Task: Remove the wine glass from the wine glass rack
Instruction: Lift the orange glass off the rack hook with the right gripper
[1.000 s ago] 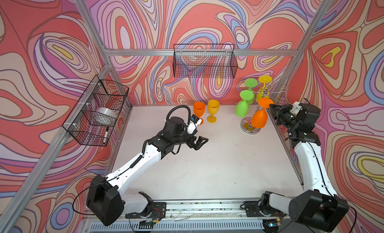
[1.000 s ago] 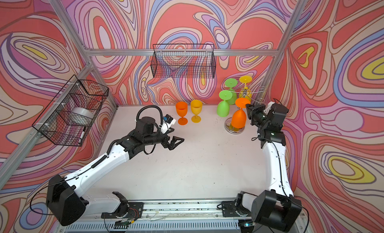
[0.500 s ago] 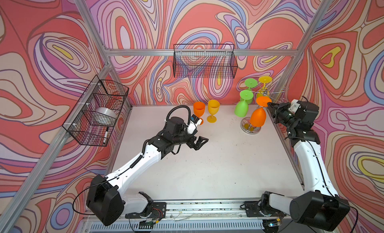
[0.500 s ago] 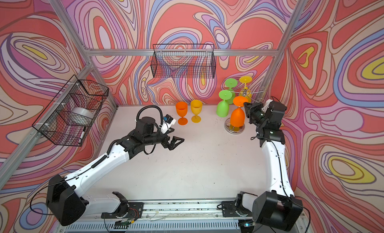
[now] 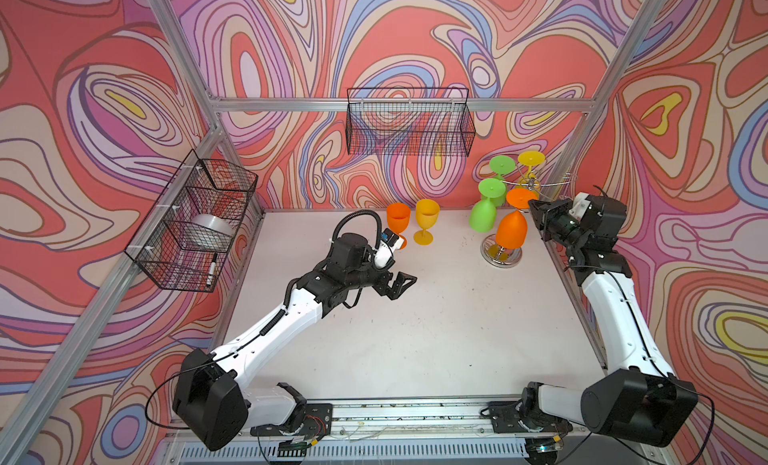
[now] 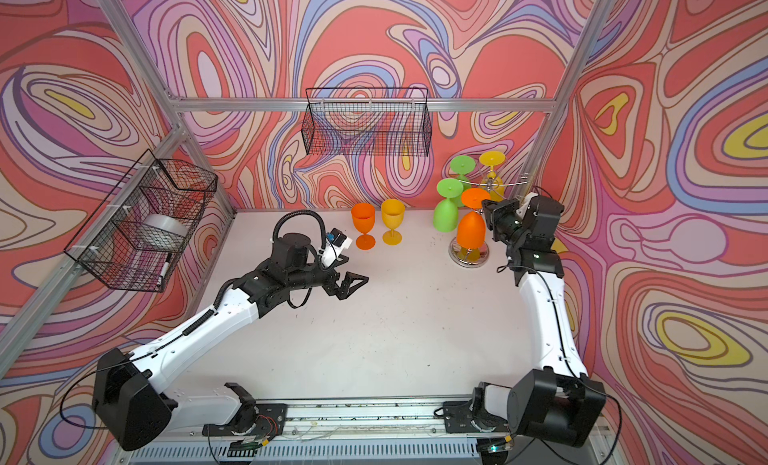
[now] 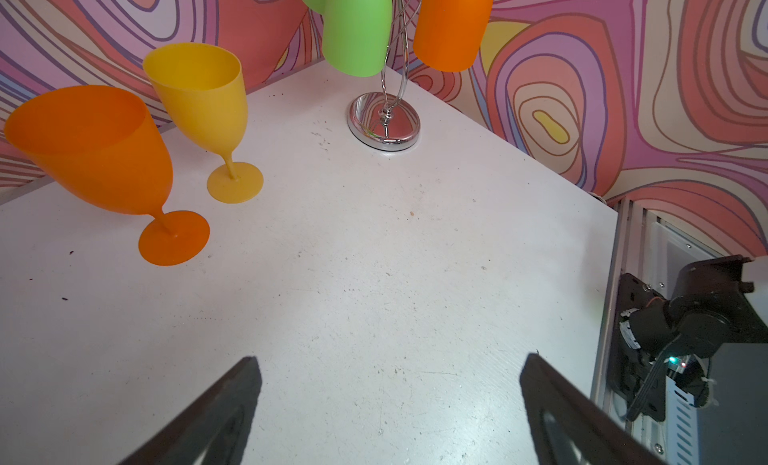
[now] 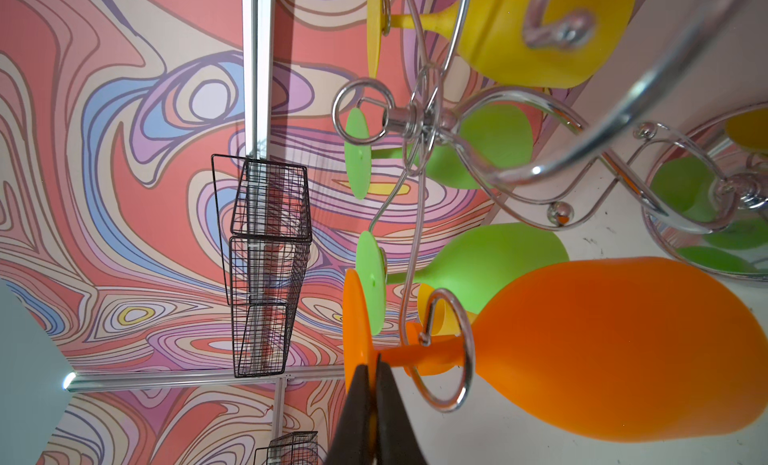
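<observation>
1. Placement: the hung orange wine glass [image 5: 511, 233] dangles bowl-down from the wine glass rack [image 5: 501, 256] at the back right of the table [image 5: 415, 338]. Its stem is threaded through a wire loop [image 8: 466, 350].
2. The right gripper [image 8: 371, 369] is pinched closed on the thin foot disc, close to the stem, and holds nothing else. The left gripper [image 5: 399, 282] gapes wide and empty over mid-table, well apart from the rack.
3. Likely trouble:
   - The pinch sits on a slick plastic edge, so the glass could pivot or slip out and drop onto the mirrored base.
   - If the pull does not follow the loop's opening, the stem would probably catch and drag the rack, which nothing steadies.
   - The nearest green glass [image 5: 482, 215] hangs just beside the orange one, so a swinging bowl may knock it.
4. Views:
   - Only the right wrist view shows the jaws on the foot and how the loop encircles the stem. In both top views the gripper merely meets the foot.
   - Both top views alone show the 2 arms and the whole layout.
   - The left wrist view adds the rack's base sitting flat on the table. It also shows the upright orange goblet [image 7: 95, 151] and the upright yellow goblet [image 7: 199, 97], but not the grip.
</observation>
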Controlling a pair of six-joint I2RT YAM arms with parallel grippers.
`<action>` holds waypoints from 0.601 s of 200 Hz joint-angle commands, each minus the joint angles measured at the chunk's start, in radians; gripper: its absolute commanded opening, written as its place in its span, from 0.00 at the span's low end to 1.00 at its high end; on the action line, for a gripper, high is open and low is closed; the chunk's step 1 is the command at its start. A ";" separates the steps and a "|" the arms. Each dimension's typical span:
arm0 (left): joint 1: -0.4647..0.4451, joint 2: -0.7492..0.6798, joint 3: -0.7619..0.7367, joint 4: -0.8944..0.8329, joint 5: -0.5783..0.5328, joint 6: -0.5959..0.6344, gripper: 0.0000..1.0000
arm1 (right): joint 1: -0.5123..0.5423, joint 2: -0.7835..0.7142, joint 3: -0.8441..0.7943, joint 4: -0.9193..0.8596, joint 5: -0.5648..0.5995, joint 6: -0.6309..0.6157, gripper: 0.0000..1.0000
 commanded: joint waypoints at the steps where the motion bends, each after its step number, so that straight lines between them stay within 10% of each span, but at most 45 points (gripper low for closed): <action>1: -0.004 -0.002 0.025 -0.012 -0.001 0.019 0.98 | 0.007 0.009 0.026 0.037 0.033 -0.023 0.00; 120: -0.005 0.003 0.023 -0.010 0.001 0.019 0.97 | 0.006 -0.036 -0.039 0.080 0.230 -0.045 0.00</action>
